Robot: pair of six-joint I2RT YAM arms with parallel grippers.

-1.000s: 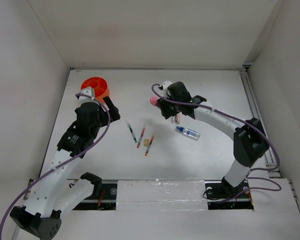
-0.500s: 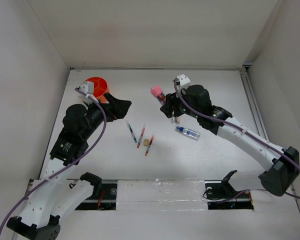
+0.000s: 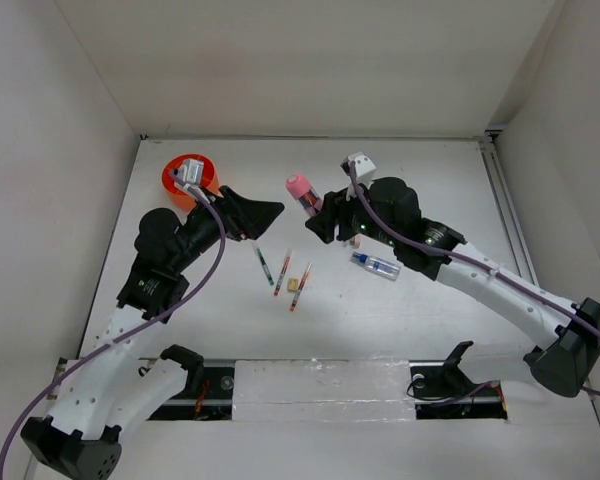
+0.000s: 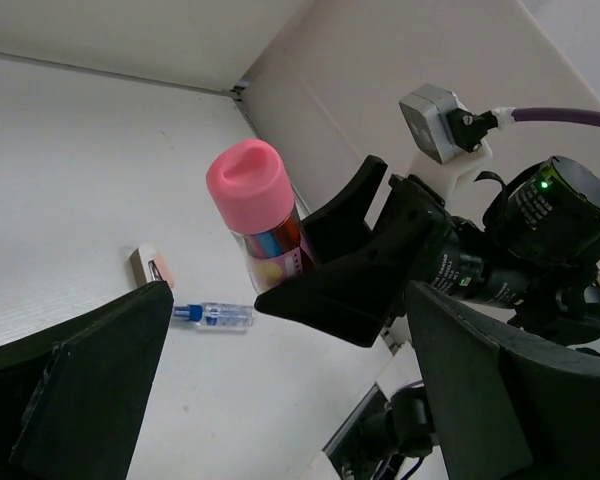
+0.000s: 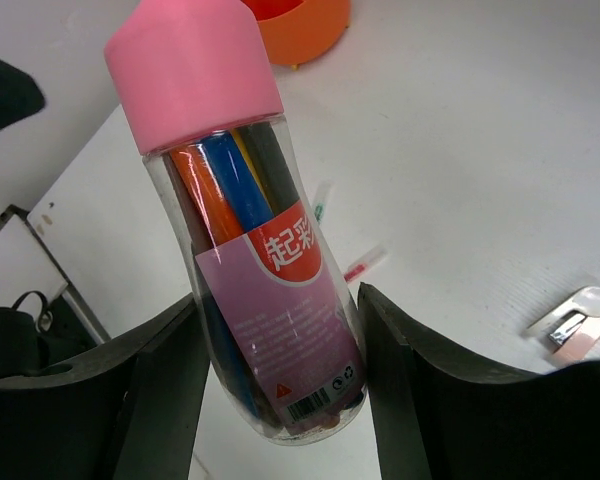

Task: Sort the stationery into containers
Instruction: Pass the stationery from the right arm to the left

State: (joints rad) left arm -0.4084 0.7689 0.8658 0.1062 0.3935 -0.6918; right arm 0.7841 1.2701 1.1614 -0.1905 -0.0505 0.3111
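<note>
Glossy clear plastic tube (image 5: 242,215), smooth matt pink cap (image 5: 192,70)
Label (image 5: 290,300) possibly paper; table (image 5: 480,150) looks matt white.

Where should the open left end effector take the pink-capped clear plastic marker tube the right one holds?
Likely the pink cap, or the clear band just under it, coming from the left end effector's side. The right end effector clamps the tube's labelled lower body, leaving only the top free.

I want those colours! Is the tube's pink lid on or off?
On. The pink lid covers the top of the tube, with pens inside.
</note>
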